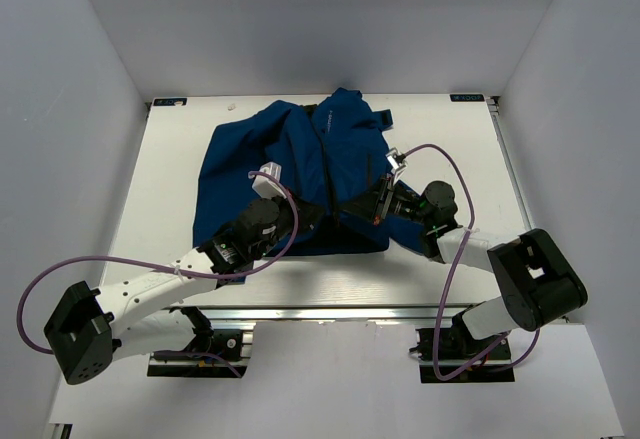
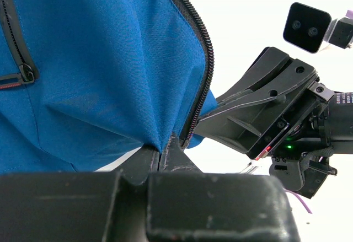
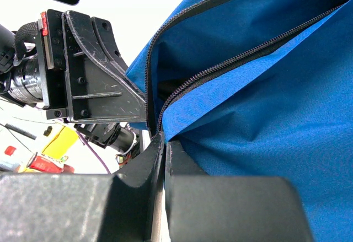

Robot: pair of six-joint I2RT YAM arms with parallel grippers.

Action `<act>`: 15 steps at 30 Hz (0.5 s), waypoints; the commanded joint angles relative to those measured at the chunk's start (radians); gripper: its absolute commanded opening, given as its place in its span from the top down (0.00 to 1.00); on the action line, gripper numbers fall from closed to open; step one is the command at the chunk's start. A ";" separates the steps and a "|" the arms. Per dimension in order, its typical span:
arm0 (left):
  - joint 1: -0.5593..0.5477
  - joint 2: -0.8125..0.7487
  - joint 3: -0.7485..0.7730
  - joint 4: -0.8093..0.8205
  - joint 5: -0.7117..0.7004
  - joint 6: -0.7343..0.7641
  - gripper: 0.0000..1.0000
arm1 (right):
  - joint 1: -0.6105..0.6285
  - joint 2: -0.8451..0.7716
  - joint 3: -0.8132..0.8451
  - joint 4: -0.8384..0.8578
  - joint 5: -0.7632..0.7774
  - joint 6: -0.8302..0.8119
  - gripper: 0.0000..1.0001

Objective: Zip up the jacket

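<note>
Both arms reach in from the near edge & meet at the jacket's [image 1: 300, 159] near hem, mid-surface [image 1: 170, 189].

Left hand [image 1: 318, 211]: fingers shut, pinching the blue fabric at the hem corner right by the zipper teeth [image 2: 207, 60]. Its wrist cam shows the pinch [image 2: 161, 152] w/ cloth fanning up from it in folds. Right hand [image 2: 265, 109] sits just beside, past the teeth.

Right hand [image 1: 368, 207]: also closed, tips clamped on the other front edge [image 3: 164, 140]. Here two rows of zipper teeth [image 3: 220, 68] run apart near the hem, not joined. Left hand [image 3: 94, 71] is close alongside.

Farther out: the jacket body lies rumpled on the white surface, front up, w/ a small pocket zip [image 2: 25, 74] on the left panel. Collar [image 1: 345, 99] is at the far edge.
</note>
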 commanded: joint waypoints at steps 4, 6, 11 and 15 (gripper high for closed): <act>0.000 -0.029 0.015 0.002 0.014 -0.002 1.00 | 0.005 -0.025 0.014 0.042 -0.029 -0.013 1.00; -0.001 -0.042 0.016 -0.006 0.006 -0.003 1.00 | 0.005 -0.036 0.006 0.016 -0.032 -0.029 1.00; 0.000 -0.060 0.009 -0.015 -0.009 -0.006 1.00 | 0.005 -0.068 -0.017 -0.051 -0.025 -0.070 1.00; 0.000 -0.049 0.014 -0.015 -0.006 -0.006 1.00 | 0.008 -0.079 -0.011 -0.070 -0.018 -0.082 1.00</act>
